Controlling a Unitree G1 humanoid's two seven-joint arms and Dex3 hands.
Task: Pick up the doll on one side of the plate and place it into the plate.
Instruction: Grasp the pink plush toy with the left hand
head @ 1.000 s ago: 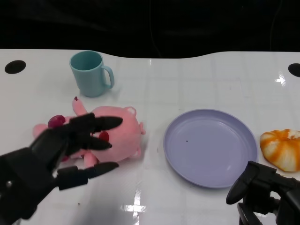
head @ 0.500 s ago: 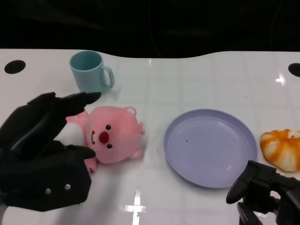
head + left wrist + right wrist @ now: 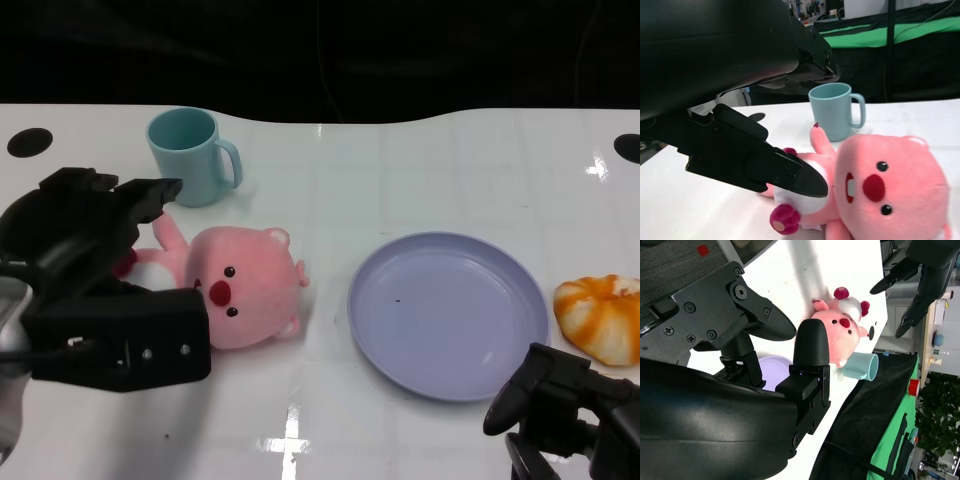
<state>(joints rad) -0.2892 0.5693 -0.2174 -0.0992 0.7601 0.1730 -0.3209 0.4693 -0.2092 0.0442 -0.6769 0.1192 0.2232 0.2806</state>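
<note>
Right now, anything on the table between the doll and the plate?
Nothing visible. In the head view the pink doll lies just left of the purple plate, with bare white table between them. The teal mug stands behind the doll, off that path.

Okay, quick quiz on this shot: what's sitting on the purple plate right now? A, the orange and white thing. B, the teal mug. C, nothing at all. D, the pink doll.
C: the purple plate is bare, with the pink doll lying on the table to one side of it, the teal mug standing farther back, and the orange and white thing on the table at the plate's other side.
</note>
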